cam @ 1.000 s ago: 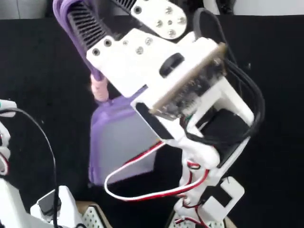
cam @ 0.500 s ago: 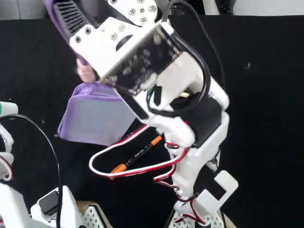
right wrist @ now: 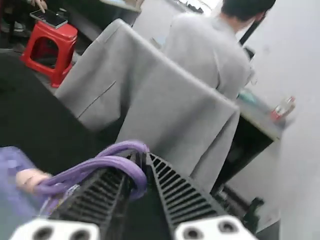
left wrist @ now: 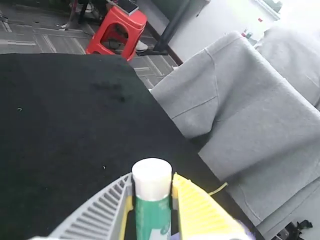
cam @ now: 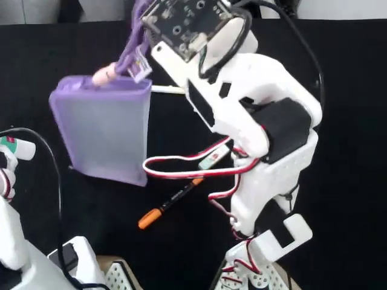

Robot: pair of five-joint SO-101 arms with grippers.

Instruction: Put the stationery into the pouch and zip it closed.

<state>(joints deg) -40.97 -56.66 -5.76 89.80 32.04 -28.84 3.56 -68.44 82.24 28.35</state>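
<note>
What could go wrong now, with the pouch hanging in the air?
1. The pouch hangs by its strap in the right jaws; the strap may slip and the pouch fall.
2. Hanging free, it may swing, so the glue stick in the left jaws could miss it.

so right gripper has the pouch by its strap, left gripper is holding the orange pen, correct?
No: the left gripper holds a green glue stick, per the left wrist view. The orange pen lies on the table. The right gripper does hold the pouch strap.
</note>
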